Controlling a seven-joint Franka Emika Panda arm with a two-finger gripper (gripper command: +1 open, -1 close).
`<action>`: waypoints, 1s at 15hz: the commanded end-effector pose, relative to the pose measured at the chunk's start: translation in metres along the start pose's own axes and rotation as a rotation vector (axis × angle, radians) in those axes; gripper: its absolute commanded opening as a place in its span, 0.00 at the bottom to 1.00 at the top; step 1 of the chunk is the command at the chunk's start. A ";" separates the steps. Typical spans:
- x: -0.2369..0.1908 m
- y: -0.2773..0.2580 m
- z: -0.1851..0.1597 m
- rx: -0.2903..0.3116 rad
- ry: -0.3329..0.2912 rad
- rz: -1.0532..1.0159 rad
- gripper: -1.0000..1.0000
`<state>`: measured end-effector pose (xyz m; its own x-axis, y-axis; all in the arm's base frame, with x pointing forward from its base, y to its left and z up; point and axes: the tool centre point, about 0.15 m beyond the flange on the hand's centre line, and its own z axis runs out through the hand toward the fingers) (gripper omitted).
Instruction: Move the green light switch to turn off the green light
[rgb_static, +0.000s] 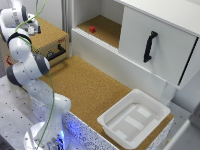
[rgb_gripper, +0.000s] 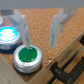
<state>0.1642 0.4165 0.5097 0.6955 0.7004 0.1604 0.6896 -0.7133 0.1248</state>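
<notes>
Hovering gripper (rgb_gripper: 38, 36), jaws spread wide, holding nothing, above cork bench (rgb_gripper: 42, 22); green button (rgb_gripper: 26, 56) beside lit blue button (rgb_gripper: 10, 35), near bench edge.

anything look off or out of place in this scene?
Nothing stands out. The white bin sits flat on the cork table, the cabinet door is intact, and a small red block rests in the open shelf. The hand hangs open beside the green button.

A robotics lab: a Franka arm (rgb_static: 30, 70) bolted to a perforated optical table (rgb_static: 12, 117) beside a mock cabinet (rgb_static: 150, 35).
</notes>
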 end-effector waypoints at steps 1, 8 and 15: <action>0.001 0.018 0.015 -0.010 -0.006 0.064 1.00; -0.015 0.065 0.024 0.039 0.081 0.228 1.00; -0.030 0.126 0.072 0.079 0.154 0.589 1.00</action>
